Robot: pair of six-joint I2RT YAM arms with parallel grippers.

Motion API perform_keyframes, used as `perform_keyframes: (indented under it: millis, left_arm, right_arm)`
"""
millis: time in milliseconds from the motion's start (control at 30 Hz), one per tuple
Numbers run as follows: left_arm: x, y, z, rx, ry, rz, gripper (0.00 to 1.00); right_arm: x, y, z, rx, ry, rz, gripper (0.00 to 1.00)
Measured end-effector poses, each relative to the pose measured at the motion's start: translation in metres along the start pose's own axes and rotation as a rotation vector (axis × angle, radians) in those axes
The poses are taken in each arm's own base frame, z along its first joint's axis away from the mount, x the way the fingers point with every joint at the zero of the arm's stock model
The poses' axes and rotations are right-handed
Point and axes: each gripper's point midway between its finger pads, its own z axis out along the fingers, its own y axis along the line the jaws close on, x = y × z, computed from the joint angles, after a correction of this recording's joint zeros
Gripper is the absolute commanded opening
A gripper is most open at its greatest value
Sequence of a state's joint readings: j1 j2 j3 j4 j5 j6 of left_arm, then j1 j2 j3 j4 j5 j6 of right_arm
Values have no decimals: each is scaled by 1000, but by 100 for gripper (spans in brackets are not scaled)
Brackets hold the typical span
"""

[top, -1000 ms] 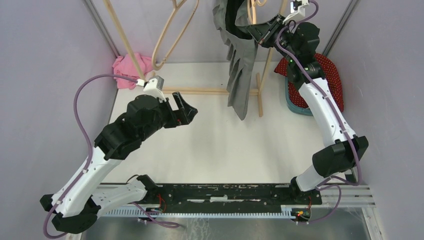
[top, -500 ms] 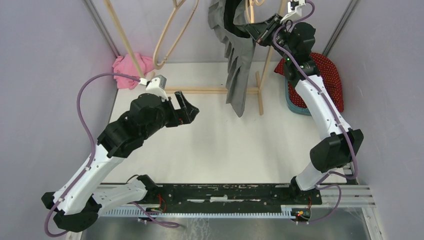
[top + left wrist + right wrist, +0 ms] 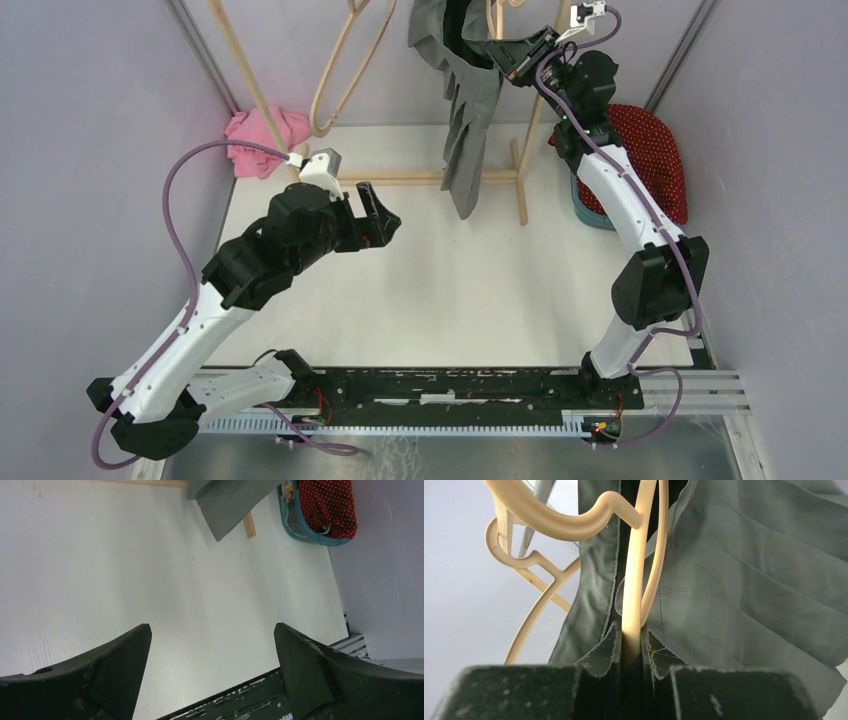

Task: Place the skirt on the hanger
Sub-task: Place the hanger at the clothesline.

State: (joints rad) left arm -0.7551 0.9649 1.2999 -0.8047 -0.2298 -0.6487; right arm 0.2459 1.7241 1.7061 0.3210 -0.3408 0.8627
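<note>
Two things we are seeing, right gripper (image 3: 630, 647) pinching the hanger (image 3: 634, 580) inside the gray skirt (image 3: 744, 595), left gripper (image 3: 212, 645) hanging wide open.

No legible text, brand, number or sign in any view.
Only a small yellow tag (image 3: 287, 491) with dark marks, on the rim of the teal basket (image 3: 295, 530), seen from the left wrist: too small and blurred to read.

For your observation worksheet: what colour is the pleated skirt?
Grey. The skirt shows best in the right wrist view.
</note>
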Motion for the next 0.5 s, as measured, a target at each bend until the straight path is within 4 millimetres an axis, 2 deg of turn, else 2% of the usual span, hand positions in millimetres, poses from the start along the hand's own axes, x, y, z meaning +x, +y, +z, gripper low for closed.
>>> perform_keyframes:
  millis: [167, 367, 500]
  left_arm:
    - [-1, -1, 1, 0, 1, 4, 99]
    - [0, 0, 1, -2, 2, 5, 99]
    - [0, 0, 1, -2, 2, 5, 99]
  right_arm:
    - [9, -13, 9, -2, -3, 31, 2]
    - [9, -12, 12, -19, -6, 44, 2]
    - [11, -13, 11, -12, 13, 40, 9]
